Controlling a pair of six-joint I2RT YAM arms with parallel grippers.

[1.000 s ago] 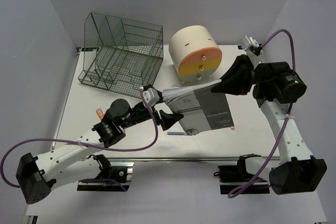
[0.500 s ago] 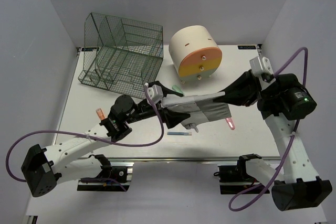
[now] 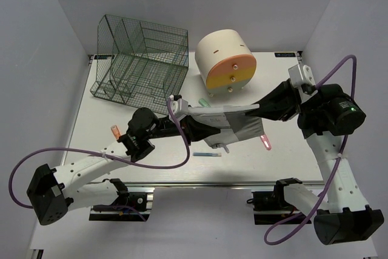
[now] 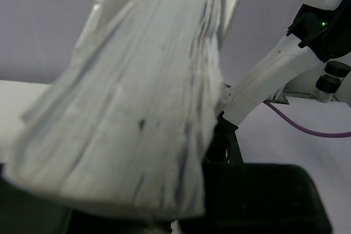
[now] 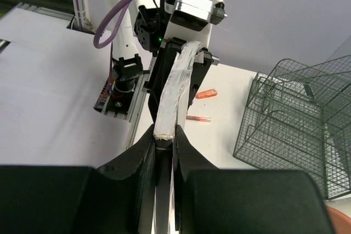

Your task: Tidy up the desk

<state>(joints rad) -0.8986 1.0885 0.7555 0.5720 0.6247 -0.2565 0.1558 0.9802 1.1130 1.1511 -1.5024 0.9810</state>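
Pinching the right end of a grey-covered book (image 3: 245,128) with the right gripper (image 3: 253,112), fingers drawn in tight on the thin edge, plain from the right wrist view. Gripping the book's left end with the left gripper (image 3: 190,125), black fingers pressed against either side of the fanned pages, and filling most of the left wrist view with those pages. Holding the book stretched between the two arms, raised off the desk (image 3: 97,119) and over its middle. Below: white desk, spanning the whole scene from left to right, silver rail (image 3: 230,182) along the near edge. On the far left corner, a dark green wire rack (image 3: 142,59). Just right of it, at the far middle, a cream cylindrical drawer unit (image 3: 221,53), orange-yellow front turned toward the near side. Lying on the desk: a small orange item (image 3: 114,130) at the left, close to the left arm; a thin bluish pen (image 3: 206,154) just near of the book; a pink item (image 3: 265,142) by the book's right end; a pale green item (image 3: 203,100) between book and drawer unit.
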